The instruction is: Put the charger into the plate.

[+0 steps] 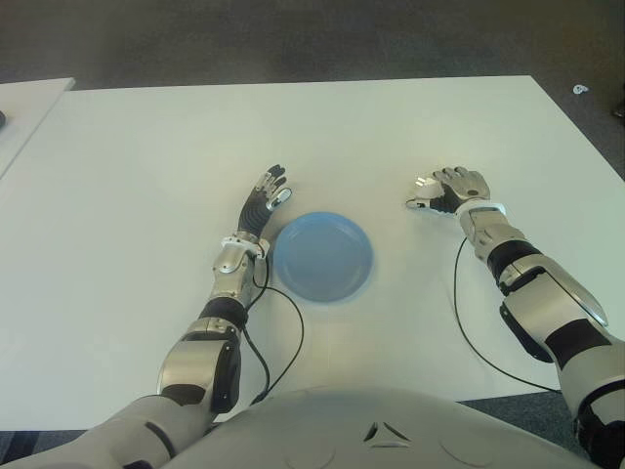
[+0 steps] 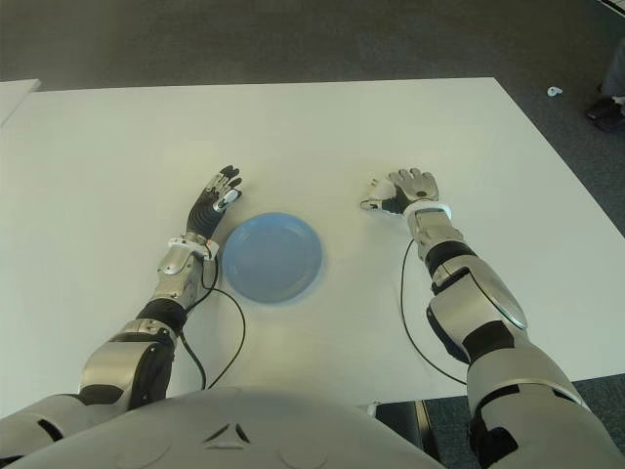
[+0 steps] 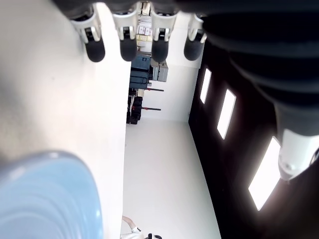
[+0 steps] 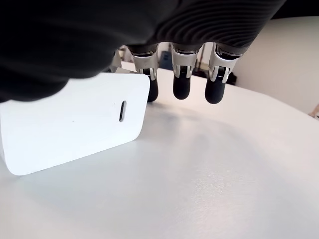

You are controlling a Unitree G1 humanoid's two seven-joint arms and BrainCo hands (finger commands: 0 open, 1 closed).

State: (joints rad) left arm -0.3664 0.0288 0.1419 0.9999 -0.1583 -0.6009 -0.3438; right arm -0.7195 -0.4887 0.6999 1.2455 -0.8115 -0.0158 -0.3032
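Right hand: my right hand (image 1: 457,188) is around the charger (image 4: 75,122), out on the right of the worktop (image 1: 146,156). In its wrist view three fingers (image 4: 182,82) hang straight down behind the block with their tips clear of it, so I read the hand as released and holding nothing. Whether the thumb touches the block I can't tell; the palm hides that side.

Charger: a white block standing on the worktop between my right thumb and fingers, well apart from the plate (image 1: 322,256). From the head camera much of it shows between thumb and fingers.

Left hand: idle, beside the plate on its left, fingers stretched out and holding nothing.

Plate: blue, round, near the middle of the worktop between my two arms. Nothing is in it.

Stage: I judge the grasp is not yet made; the carry and the drop are still ahead.

Risk, grasp: the block is smooth and low. If the fingers close on its top edge instead of wrapping its sides, I expect it to squirt out or skid across the worktop.

Risk, carry: a shallow pinch could let it slip on the way across.

Risk, release: the plate is shallow, so a drop from height or near the rim could bounce the block out or shove the plate toward my left hand.
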